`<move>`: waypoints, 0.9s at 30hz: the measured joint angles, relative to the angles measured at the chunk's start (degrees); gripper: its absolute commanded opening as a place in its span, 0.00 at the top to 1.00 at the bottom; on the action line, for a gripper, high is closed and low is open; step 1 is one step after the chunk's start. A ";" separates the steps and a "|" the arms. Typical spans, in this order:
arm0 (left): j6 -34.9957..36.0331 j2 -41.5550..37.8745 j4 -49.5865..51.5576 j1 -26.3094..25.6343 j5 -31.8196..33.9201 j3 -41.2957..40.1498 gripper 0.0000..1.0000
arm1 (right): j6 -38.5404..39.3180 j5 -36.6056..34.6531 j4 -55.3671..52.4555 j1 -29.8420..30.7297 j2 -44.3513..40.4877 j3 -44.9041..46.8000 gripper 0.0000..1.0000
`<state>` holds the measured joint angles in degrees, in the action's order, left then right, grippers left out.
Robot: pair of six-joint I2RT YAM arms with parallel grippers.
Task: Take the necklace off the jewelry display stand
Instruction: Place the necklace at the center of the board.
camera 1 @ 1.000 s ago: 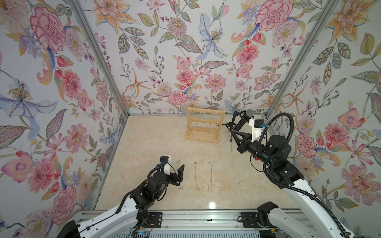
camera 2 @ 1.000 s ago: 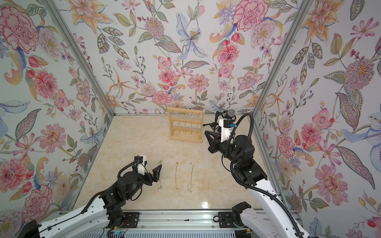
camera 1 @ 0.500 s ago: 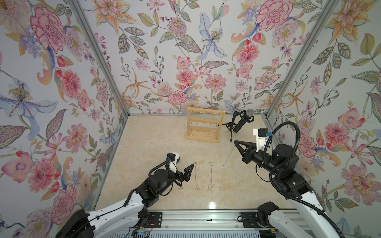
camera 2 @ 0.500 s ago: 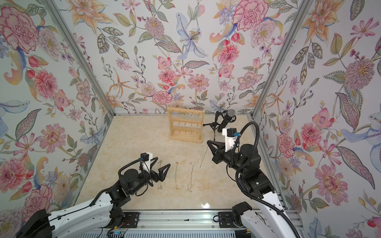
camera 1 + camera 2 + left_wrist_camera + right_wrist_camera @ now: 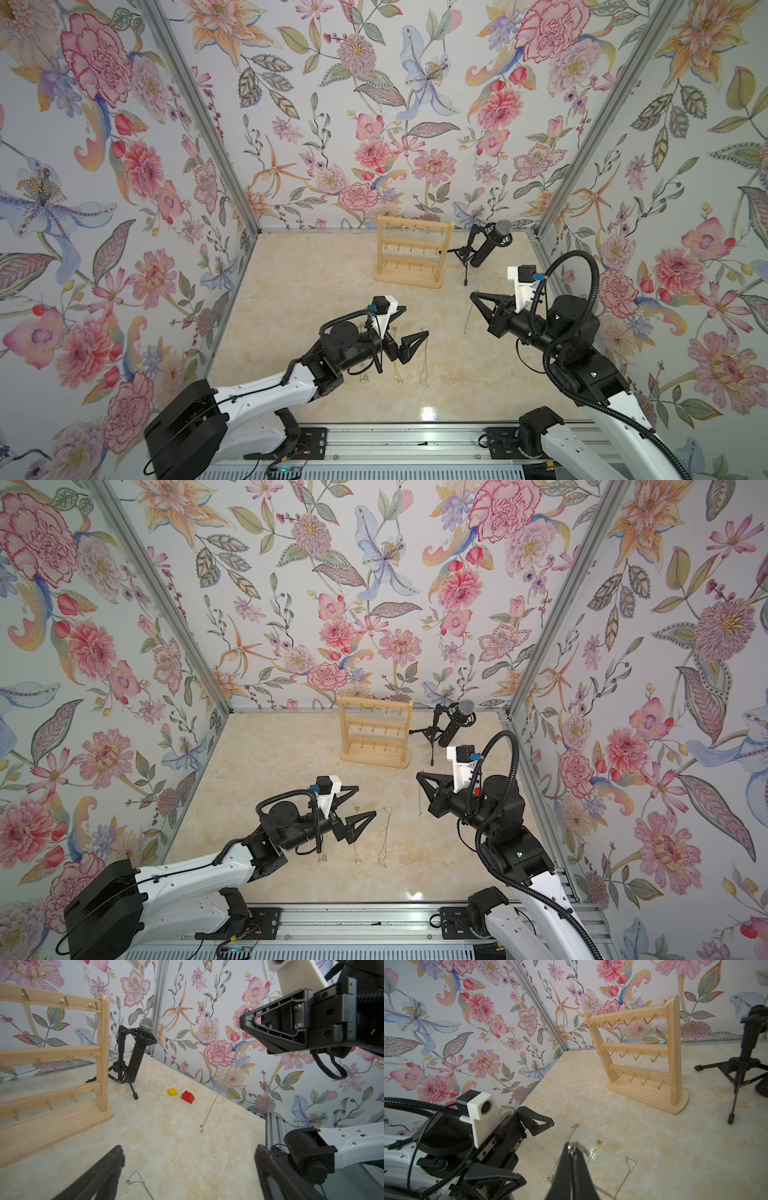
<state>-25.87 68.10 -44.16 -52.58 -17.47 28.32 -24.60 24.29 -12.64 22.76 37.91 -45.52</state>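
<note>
Stand point(image 5: 413, 257) sits at the back of the table point(image 5: 324, 282), near the rear wall. Every peg I can make out on its 3 bars is bare, in both top views and the R wrist view. So nothing is left hanging there, as far as I can see.

R gripper point(image 5: 473, 294) is pinched together on the top end of the necklace point(image 5: 468, 316). It's up in the air, well clear of the stand, on the right side of the table. The chain drops straight down from the tips. Can't tell whether the pendant end touches the table or hangs just above it.

L gripper point(image 5: 416, 320) is spread wide w/ nothing in it. It hovers over 3 other chains point(image 5: 386, 837) that lie side by side, flat on the table near the front.

My read: lift-off is done. What's left is prob. passing this one to the L gripper, then laying it down.

Surface is cream marble-look, glossy, w/ one glare spot near the front rail point(image 5: 395, 440). Walls point(image 5: 374, 104) on 3 sides are busy floral paper w/ alu corner posts. A black mic point(image 5: 490, 245) on a small tripod stands just right of the stand. 2 toy bricks point(image 5: 188, 1097), yellow and red, sit by the right wall.
</note>
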 measured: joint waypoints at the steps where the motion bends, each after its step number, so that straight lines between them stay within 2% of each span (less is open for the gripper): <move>1: 0.35 1.20 -0.57 -0.26 -0.85 0.92 0.01 | -0.11 0.20 -0.11 0.00 -0.11 0.02 1.00; 11: 2.32 14.38 -1.53 -1.05 -9.33 12.39 0.01 | -0.96 0.98 -0.48 0.00 -1.11 0.63 1.00; 18: 3.61 20.63 -0.37 -2.47 -13.94 19.74 0.01 | -1.20 1.29 -1.20 -0.04 -1.99 1.03 1.00; 27: 5.64 28.06 3.50 -4.13 -16.74 26.38 0.11 | -1.20 1.90 -1.57 -0.37 -2.73 1.03 1.00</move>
<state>-20.23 96.16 -40.66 -56.71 -34.22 54.70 -25.80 26.20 -14.22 22.39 35.18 -44.49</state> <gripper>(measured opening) 0.912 0.050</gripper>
